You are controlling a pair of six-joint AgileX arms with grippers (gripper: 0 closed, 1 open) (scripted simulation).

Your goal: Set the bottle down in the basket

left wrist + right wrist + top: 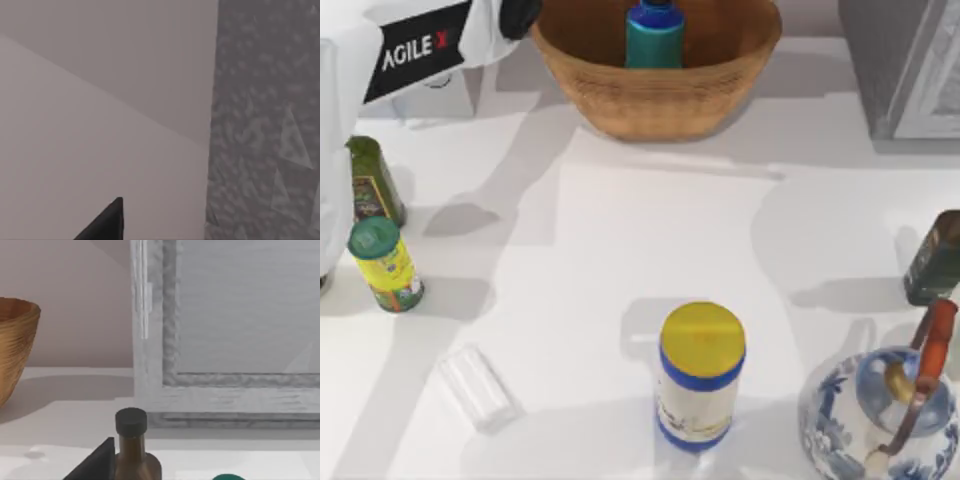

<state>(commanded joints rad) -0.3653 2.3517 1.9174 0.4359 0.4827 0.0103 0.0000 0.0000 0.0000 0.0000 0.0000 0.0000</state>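
Left end effector (518, 14) beside basket (655, 95) rim, grip state indiscernible; bottle (654, 35) upright inside basket.

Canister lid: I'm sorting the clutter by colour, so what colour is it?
Yellow, above a blue band on the white canister; the top view shows it best.

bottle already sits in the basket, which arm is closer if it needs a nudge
Left. The left arm hangs at the table's far left beside the basket, where the bottle stands upright. The right wrist view looks across an oil bottle at the basket from farther off.
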